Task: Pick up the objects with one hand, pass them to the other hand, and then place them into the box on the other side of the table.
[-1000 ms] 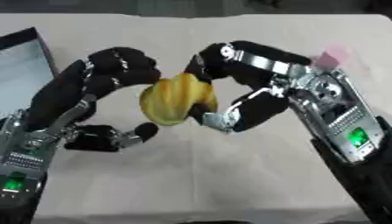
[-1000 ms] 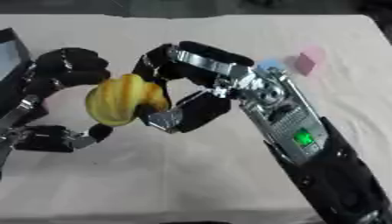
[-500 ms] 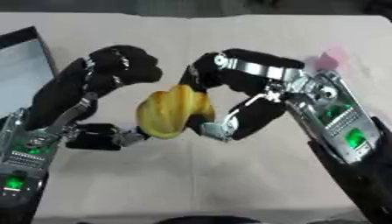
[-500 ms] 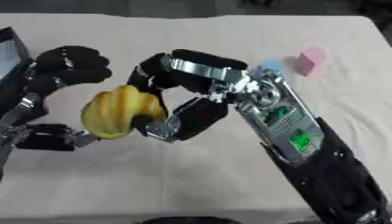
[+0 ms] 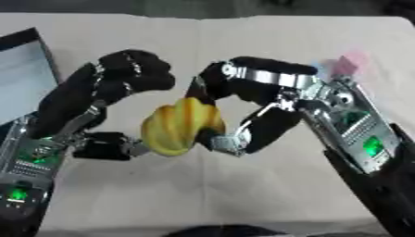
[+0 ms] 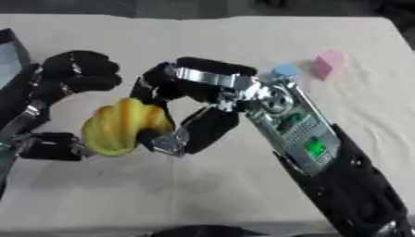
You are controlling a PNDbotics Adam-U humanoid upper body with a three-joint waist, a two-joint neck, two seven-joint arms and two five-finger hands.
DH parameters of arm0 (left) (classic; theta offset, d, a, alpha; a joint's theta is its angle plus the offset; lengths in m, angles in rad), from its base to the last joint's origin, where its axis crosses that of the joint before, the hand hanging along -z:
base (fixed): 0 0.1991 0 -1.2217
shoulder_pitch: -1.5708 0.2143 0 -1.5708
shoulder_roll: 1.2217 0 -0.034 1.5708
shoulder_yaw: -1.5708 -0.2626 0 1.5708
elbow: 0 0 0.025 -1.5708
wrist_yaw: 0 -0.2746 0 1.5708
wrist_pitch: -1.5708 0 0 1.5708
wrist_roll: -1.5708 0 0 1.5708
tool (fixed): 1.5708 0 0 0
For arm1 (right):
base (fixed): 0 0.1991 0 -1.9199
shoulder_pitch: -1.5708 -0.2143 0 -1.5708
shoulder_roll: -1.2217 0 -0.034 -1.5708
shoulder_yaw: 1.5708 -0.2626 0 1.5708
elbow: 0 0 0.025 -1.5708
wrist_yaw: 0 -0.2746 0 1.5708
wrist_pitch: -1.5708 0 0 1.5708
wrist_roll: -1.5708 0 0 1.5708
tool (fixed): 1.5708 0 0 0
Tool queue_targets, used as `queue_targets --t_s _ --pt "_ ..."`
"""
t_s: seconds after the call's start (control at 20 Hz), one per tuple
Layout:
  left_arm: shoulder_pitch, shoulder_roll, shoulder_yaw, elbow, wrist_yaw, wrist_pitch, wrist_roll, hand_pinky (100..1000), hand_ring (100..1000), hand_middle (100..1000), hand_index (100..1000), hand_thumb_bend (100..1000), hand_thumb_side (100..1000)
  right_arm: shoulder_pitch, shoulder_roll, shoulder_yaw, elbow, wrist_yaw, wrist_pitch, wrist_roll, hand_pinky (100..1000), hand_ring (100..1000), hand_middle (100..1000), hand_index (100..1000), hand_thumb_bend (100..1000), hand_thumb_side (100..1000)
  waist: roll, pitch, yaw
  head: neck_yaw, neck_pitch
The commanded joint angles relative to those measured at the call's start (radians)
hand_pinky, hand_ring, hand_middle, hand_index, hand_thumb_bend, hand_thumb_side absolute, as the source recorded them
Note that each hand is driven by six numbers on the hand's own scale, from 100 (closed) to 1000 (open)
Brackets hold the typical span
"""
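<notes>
Above the middle of the beige cloth-covered worktop (image 5: 243, 51), a yellow ridged, lumpy fruit-shaped object (image 5: 180, 126) hangs between both hands. The right robot hand (image 5: 251, 99) grasps it, fingers curled over its top and thumb under its right side. The left robot hand (image 5: 110, 97) is held open at its left side, thumb touching below. A small pink block (image 6: 328, 64) lies far right. A grey box (image 5: 20, 76) sits at the left edge.
</notes>
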Motion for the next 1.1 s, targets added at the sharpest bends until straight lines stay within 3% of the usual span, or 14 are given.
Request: queue_targets --t_s 0.05,0.5,1.1 --pt "-0.009 0.016 -0.002 -0.023 0.016 -0.011 -0.003 835 789 711 873 342 100 -0.014 -0.005 -0.006 -0.006 -0.011 0.015 -0.011 649 355 406 425 100 100 0.002 -0.013 0.002 -0.005 -0.002" --pt "-0.008 0.014 -0.001 -0.023 0.021 -0.013 0.0 835 789 711 873 348 100 -0.013 -0.005 -0.002 0.001 -0.008 0.059 -0.061 637 371 423 441 100 100 0.001 -0.013 0.002 -0.006 -0.002" --pt "-0.01 0.01 -0.005 -0.023 0.033 -0.012 -0.003 834 782 697 860 283 100 -0.013 -0.012 0.001 -0.006 0.011 0.043 -0.053 654 371 423 441 100 100 0.0 -0.015 -0.001 -0.006 -0.002"
